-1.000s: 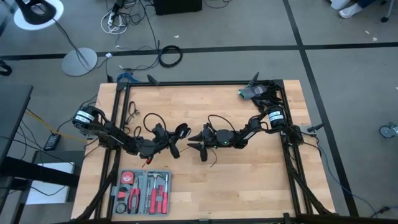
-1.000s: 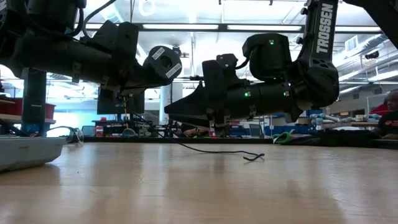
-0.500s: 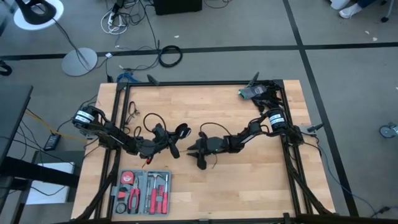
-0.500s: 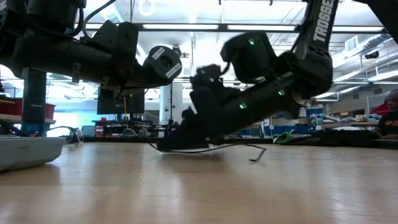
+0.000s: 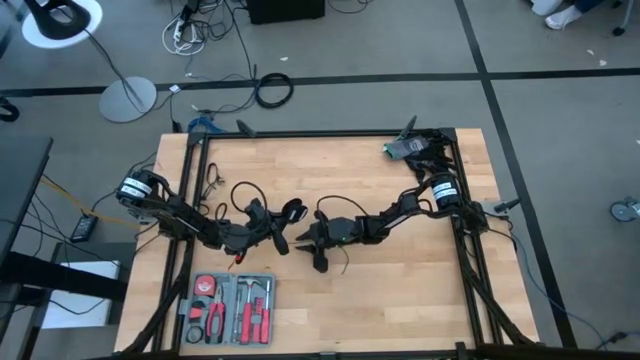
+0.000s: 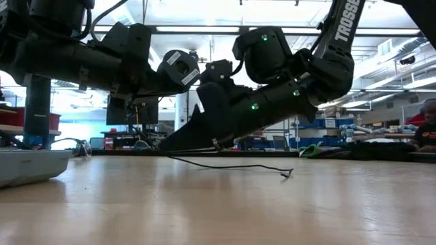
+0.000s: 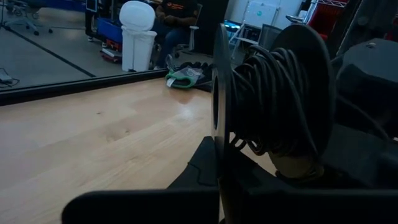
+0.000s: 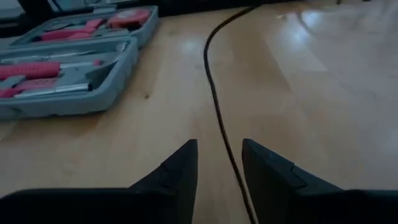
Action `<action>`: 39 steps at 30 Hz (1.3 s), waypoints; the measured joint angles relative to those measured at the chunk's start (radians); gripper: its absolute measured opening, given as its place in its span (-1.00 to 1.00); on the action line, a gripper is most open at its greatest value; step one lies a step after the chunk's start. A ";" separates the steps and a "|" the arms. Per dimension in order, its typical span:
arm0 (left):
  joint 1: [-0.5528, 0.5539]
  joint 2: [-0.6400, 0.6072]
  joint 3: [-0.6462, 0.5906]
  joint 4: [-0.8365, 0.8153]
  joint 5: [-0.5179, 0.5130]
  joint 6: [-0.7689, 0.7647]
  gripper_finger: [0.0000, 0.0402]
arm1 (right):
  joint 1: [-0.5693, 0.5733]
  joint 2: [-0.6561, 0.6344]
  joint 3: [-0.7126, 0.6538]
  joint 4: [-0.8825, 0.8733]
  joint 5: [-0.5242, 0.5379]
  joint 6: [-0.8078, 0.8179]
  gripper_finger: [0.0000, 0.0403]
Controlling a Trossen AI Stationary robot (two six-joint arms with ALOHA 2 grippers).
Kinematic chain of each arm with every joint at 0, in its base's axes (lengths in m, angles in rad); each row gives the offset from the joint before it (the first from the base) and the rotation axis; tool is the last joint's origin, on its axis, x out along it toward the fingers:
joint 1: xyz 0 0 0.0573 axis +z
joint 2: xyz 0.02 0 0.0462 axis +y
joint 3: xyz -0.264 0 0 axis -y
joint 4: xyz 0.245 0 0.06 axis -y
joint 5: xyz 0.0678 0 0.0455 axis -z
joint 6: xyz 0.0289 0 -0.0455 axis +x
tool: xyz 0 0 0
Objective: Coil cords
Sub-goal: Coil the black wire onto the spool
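Note:
A black spool [image 7: 273,106] wound with thin black cord hangs over the table's middle left, with my left gripper [image 5: 268,228] shut on it. A loose length of the same cord [image 8: 214,93] lies on the wood, and its free end [image 6: 287,173] rests on the table. My right gripper [image 8: 217,146] is open and tipped nose-down just right of the spool [image 5: 290,210]. Its two fingers stand on either side of the loose cord, and I see no touch. Another cord loop [image 5: 242,190] lies behind the left gripper. My left gripper holds the spool by its lower part [image 7: 249,158], coming at it level from the table's left. The gripper's own body hides the exact place of contact. The spool is lifted clear of the table, with its round flanges [image 7: 219,106] standing upright.
A grey case of pink-handled tools [image 5: 230,308] lies open near the front left edge. A small dark device [image 5: 408,148] sits at the far right corner. Bare wood stretches across the right half. People sit in the room beyond the table.
My right gripper has gone toward the table's left, closer to the spool. It has tipped from level to nose-down, so that its fingertips now stand just above the cord on the table. The left gripper and the spool have kept still.

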 joint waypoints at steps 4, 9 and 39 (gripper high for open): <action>0.000 0.000 0.000 0.024 0.000 -0.001 -1.00 | -0.002 0.000 0.000 -0.030 0.002 -0.004 -0.38; 0.000 0.000 0.000 0.066 0.000 0.003 -1.00 | -0.010 0.000 0.000 -0.044 0.002 -0.004 -0.45; 0.000 0.000 0.000 -0.011 -0.001 0.002 -1.00 | -0.019 -0.652 -0.158 -0.788 0.320 0.139 -1.00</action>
